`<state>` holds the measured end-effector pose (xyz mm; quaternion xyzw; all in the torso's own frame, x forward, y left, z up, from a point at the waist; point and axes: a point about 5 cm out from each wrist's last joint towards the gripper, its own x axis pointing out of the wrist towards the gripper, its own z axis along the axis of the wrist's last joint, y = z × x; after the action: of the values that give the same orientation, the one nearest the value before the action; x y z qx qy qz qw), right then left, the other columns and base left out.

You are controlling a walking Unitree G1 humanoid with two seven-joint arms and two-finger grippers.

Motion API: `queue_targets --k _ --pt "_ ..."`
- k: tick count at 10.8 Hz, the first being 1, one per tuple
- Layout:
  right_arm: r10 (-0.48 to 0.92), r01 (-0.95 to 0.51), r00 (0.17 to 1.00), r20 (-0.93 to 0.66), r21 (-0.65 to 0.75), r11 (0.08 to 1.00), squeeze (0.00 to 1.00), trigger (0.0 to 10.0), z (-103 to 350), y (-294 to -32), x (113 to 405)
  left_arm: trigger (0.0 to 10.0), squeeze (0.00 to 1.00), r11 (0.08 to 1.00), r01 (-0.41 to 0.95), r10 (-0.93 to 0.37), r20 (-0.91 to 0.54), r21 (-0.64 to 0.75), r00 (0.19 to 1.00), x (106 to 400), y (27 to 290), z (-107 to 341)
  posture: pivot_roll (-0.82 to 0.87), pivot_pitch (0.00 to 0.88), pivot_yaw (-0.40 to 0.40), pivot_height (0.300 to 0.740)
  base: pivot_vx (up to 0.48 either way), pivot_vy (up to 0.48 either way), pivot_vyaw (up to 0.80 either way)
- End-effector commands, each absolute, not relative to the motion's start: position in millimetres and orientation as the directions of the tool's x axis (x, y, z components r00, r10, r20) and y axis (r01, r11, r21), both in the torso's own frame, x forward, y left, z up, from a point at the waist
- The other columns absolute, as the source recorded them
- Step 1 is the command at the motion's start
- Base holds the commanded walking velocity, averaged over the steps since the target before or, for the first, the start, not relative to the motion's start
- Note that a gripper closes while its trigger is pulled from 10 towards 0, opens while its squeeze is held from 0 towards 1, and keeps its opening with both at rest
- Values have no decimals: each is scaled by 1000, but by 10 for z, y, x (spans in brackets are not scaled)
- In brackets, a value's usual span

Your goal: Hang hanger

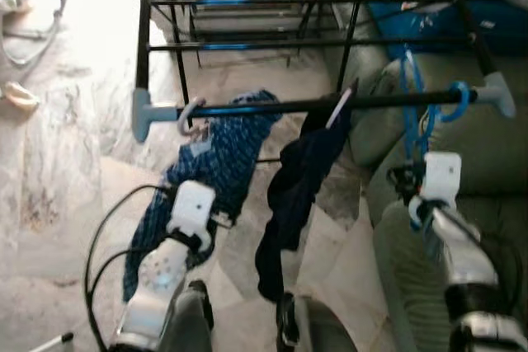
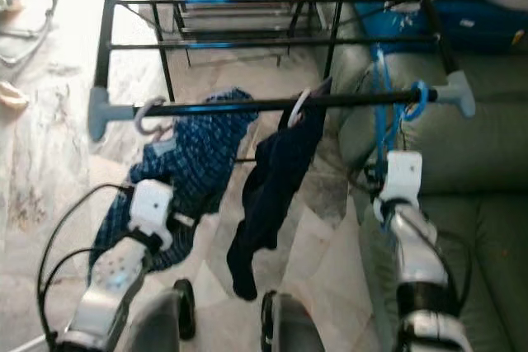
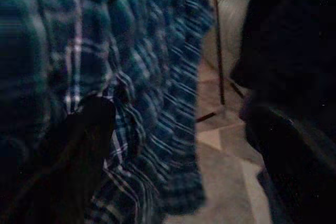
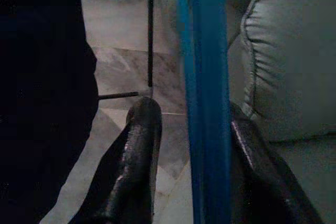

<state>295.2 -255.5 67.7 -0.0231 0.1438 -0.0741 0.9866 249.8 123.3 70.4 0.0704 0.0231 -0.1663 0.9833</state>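
The left gripper [image 3: 173, 145] rests low against the blue plaid shirt [image 1: 216, 162]; its finger spread cannot be told. The blue plastic hanger [image 1: 417, 113] hooks over the black rail [image 1: 322, 105] at right (task apparently complete), while the right gripper [image 4: 191, 145] brackets it, fingers spread, not pinching.

Harsh daylight from the upper left bleaches the pale marble floor [image 1: 91, 6] in both soft head views, while the wrist views are dim, grainy and blurred up close.
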Motion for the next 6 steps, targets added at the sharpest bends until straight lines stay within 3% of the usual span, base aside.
queue_targets --k 1,6 --pt "-180 166 951 -250 -75 983 1000 10000 685 -2564 2902 10000 0 938 312 -307 -60 150 950 2472 1257 714 -7 223 -59 740 0 0 0" --pt "-237 231 971 -44 -105 967 1000 10000 820 -2361 2688 10000 0 939 263 -259 -45 222 965 2496 1238 718 -12 220 -52 740 0 0 0"
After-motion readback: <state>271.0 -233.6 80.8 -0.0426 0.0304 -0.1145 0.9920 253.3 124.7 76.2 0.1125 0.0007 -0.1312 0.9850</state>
